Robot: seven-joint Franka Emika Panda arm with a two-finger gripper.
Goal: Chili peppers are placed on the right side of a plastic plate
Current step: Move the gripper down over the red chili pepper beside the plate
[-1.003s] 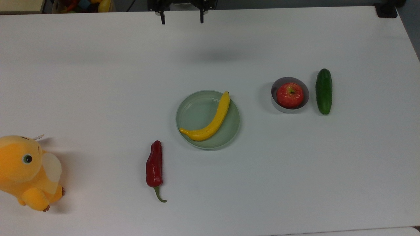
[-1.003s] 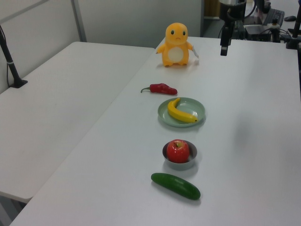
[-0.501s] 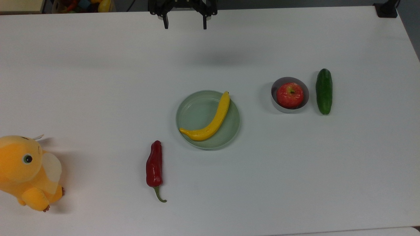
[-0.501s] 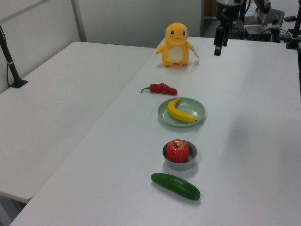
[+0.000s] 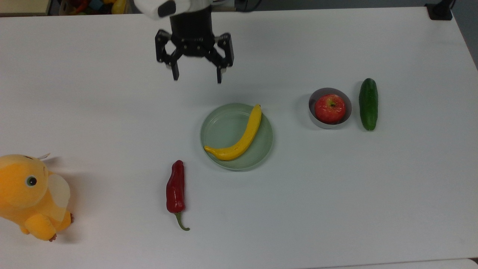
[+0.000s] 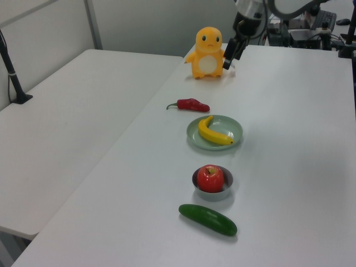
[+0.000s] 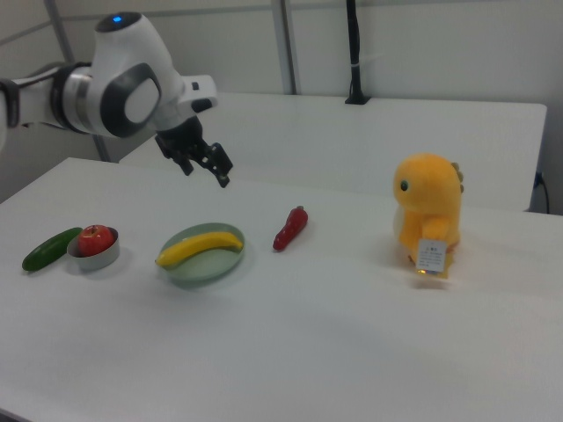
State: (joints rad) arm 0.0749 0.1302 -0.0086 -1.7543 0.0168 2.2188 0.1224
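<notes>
Near the far edge of the white worktop [image 5: 336, 209], at about 12 o'clock in the top view, the pincer [image 5: 196, 78] hangs with its two black fingers [image 5: 175, 73] spread wide and nothing between them. It sits above bare surface, apart from every object.

From the pincer, the pale green plate [image 5: 224, 125] lies toward 5 o'clock in the top view. A yellow banana [image 5: 242, 138] rests across the plate, its tip reaching the rim at roughly 1 o'clock.

The red chili [image 5: 176, 188] lies flat on the worktop at about 7 o'clock from the plate in the top view, near its rim but not touching. Its thin green stem [image 5: 182, 222] points toward 6 o'clock.

At 3 o'clock from the plate in the top view stands a small grey bowl [image 5: 316, 120] holding a red apple [image 5: 329, 108]. A dark green cucumber [image 5: 368, 104] lies just beside the bowl, at its 3 o'clock.

An orange plush toy [image 5: 31, 196] stands at 9 o'clock from the chili in the top view, well apart from it. In the right view, the chili [image 7: 289, 229] lies between the plate [image 7: 207, 262] and the plush toy [image 7: 428, 215].
</notes>
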